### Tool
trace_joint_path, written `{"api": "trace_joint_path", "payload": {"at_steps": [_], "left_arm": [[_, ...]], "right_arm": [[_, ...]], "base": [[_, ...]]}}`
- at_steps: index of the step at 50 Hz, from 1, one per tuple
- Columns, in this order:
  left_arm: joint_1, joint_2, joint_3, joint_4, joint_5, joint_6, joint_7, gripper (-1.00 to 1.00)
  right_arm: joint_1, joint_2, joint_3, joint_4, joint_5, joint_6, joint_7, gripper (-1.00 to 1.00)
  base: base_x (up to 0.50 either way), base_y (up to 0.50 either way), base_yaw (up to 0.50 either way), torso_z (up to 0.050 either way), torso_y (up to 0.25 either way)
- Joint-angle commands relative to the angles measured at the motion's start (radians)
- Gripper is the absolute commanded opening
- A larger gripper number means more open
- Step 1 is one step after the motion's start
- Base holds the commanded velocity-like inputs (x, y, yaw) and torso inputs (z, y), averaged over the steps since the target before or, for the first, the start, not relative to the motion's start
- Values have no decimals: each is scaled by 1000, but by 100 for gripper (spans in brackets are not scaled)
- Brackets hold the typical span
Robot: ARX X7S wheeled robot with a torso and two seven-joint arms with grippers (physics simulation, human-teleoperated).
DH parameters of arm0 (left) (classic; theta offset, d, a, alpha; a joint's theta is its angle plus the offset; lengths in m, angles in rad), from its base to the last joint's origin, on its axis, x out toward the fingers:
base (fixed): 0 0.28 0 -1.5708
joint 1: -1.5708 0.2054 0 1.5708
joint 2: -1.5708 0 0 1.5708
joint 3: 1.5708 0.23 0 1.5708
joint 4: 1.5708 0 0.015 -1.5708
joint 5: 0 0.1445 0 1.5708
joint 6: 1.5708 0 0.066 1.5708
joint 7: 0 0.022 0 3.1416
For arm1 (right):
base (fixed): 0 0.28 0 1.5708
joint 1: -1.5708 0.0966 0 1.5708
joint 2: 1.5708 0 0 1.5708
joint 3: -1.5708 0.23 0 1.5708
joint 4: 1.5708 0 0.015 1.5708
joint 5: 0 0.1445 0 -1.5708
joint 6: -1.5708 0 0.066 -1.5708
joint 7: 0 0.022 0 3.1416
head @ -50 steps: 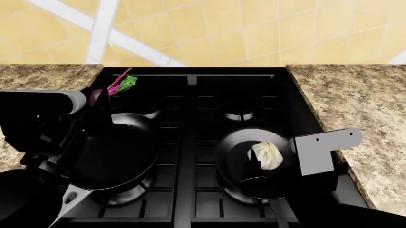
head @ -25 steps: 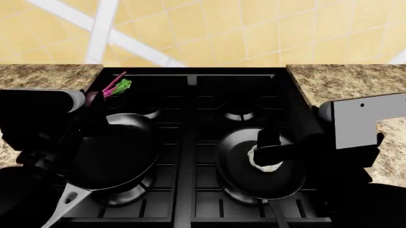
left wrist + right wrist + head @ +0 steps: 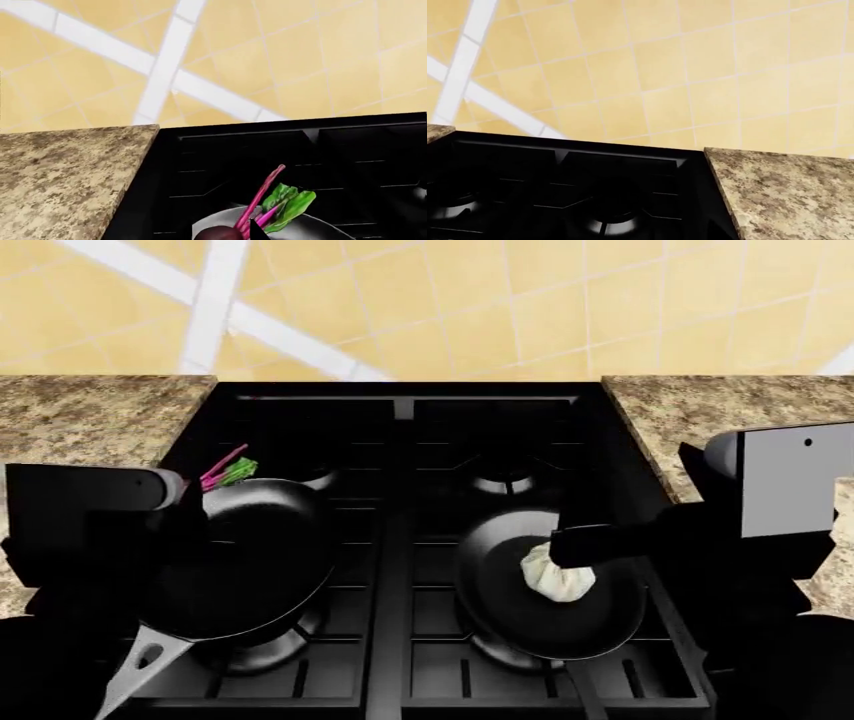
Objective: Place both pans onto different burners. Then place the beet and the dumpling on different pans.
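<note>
Left gripper (image 3: 198, 502): pinching the beet (image 3: 220, 233) at its bulb; pink stem and green leaf stand up past the fingers. It hangs over the far-left rim of the silver-handled pan (image 3: 247, 565), which sits on the near-left burner (image 3: 267, 645).

Right gripper (image 3: 567, 545): only one dark finger shows, reaching over the dumpling (image 3: 558, 572); whether it is spread or pressed together cannot be told. The dumpling lies in the black-handled pan (image 3: 547, 585) on the near-right burner.

Assessment: both pans are placed and the dumpling appears delivered. The step in hand is the beet. The next move calls for carrying it rightward over the pan's floor, lowering, then releasing it clear of the rim.
</note>
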Motion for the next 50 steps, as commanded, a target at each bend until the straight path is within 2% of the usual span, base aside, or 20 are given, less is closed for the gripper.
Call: {"api": "trace_joint_path", "payload": {"at_steps": [1, 17, 18, 36, 43, 50], "left_arm": [[84, -12, -8, -1, 7, 30, 2, -100], [78, -3, 9, -1, 4, 21, 6, -100], [78, -3, 9, -1, 4, 21, 6, 100], [61, -24, -28, 30, -32, 20, -19, 100], [78, -57, -145, 143, -95, 86, -63, 100], [184, -68, -273, 267, -103, 180, -89, 100]], "right_arm": [[-10, -3, 0, 9, -16, -8, -14, 100], [-22, -1, 1, 11, -24, -16, -20, 100], [-24, 0, 2, 10, -25, -17, -21, 100], [-33, 5, 7, 10, -30, -27, -26, 100], [-41, 31, 25, -35, -64, -33, -4, 100], [-115, 81, 81, -123, -116, -90, 17, 100]], "base": [[0, 0, 0, 0, 0], [0, 0, 0, 0, 0], [0, 0, 0, 0, 0], [0, 0, 0, 0, 0], [0, 0, 0, 0, 0], [0, 0, 0, 0, 0]]}}
